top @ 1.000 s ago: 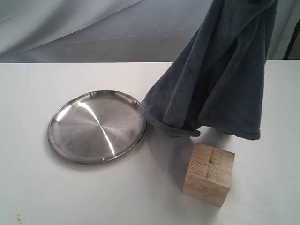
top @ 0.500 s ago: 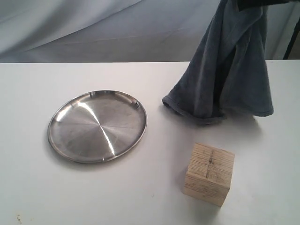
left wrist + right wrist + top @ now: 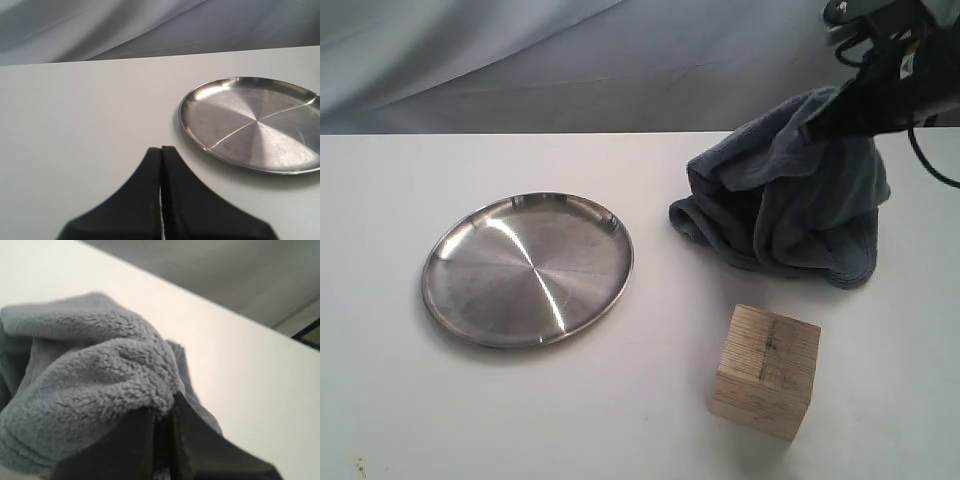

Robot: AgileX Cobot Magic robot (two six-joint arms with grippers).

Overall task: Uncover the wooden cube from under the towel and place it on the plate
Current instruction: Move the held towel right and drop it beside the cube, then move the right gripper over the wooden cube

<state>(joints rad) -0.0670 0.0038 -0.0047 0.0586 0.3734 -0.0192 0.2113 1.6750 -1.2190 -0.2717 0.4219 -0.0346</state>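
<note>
The pale wooden cube point(image 3: 766, 372) stands uncovered on the white table near the front right. Behind it the grey-blue towel point(image 3: 782, 205) lies bunched in a heap on the table, its top fold still pinched by my right gripper point(image 3: 823, 122). In the right wrist view that gripper point(image 3: 163, 411) is shut on the fluffy towel point(image 3: 95, 390). The shiny steel plate point(image 3: 528, 268) lies at centre left with nothing on it. My left gripper point(image 3: 161, 150) is shut on nothing, hovering over bare table beside the plate point(image 3: 252, 122); the exterior view does not show it.
A white tabletop point(image 3: 410, 400) carries everything. Grey draped cloth point(image 3: 520, 60) forms the backdrop behind the table's far edge. The right arm's dark cables point(image 3: 920, 150) hang at the upper right.
My right gripper has come down with the towel, which hung above the table and now rests crumpled behind the cube. The cube and the plate have not moved.
</note>
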